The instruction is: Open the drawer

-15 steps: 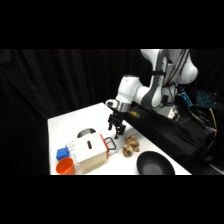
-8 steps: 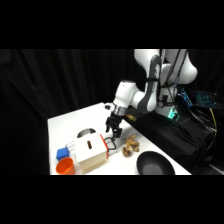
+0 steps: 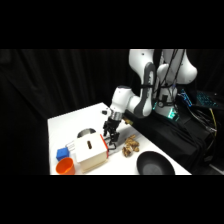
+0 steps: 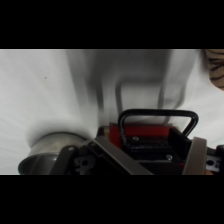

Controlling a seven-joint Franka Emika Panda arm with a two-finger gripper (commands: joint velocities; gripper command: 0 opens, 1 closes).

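End effector (image 3: 111,139) at red drawer (image 4: 145,134) front, just in front of it; fingers straddle the wire loop handle (image 4: 157,120), closure can't tell. Handle bar runs crosswise; pull goes away from beige box (image 3: 90,152).

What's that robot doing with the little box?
The white robot arm has brought its gripper down to the red front of the drawer in the pale wooden box on the table. In the wrist view, the dark wire loop handle sits right in front of the gripper. The drawer has not slid out at all. A blue block and an orange cup sit beside the box, untouched.
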